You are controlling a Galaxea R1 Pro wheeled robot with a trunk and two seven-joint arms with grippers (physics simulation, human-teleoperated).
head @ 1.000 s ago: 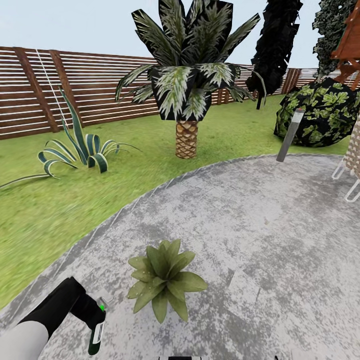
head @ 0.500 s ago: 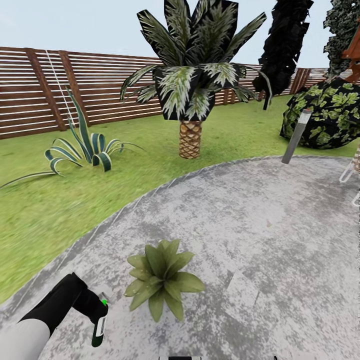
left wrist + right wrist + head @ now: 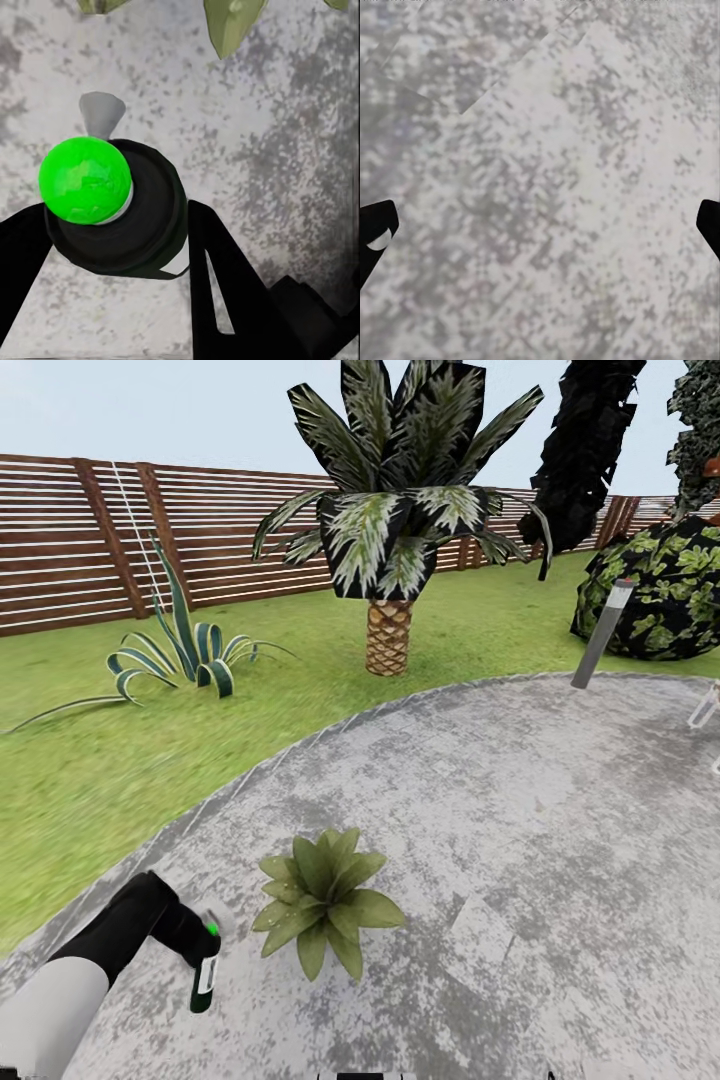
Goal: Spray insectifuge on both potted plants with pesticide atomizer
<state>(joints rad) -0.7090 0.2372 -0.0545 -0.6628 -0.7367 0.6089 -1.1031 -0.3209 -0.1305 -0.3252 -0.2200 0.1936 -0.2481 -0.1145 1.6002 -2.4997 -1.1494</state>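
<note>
Atomizer: pesticide atomizer (image 3: 205, 978) sitting pinched in left gripper (image 3: 112, 225), beside potted plant (image 3: 322, 897).
Change: bottle now tilting nearer upright.
Right gripper (image 3: 540, 225): spread.

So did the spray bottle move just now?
Yes. Judged against the plant, the bottle in the left gripper has come nearer to its leaves and further up the patio. The camera shifted a little too.

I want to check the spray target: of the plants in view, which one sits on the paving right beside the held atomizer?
The small potted plant, a low green rosette on the grey patio beside the atomizer. The striped agave and palm tree grow farther off in the lawn.
</note>
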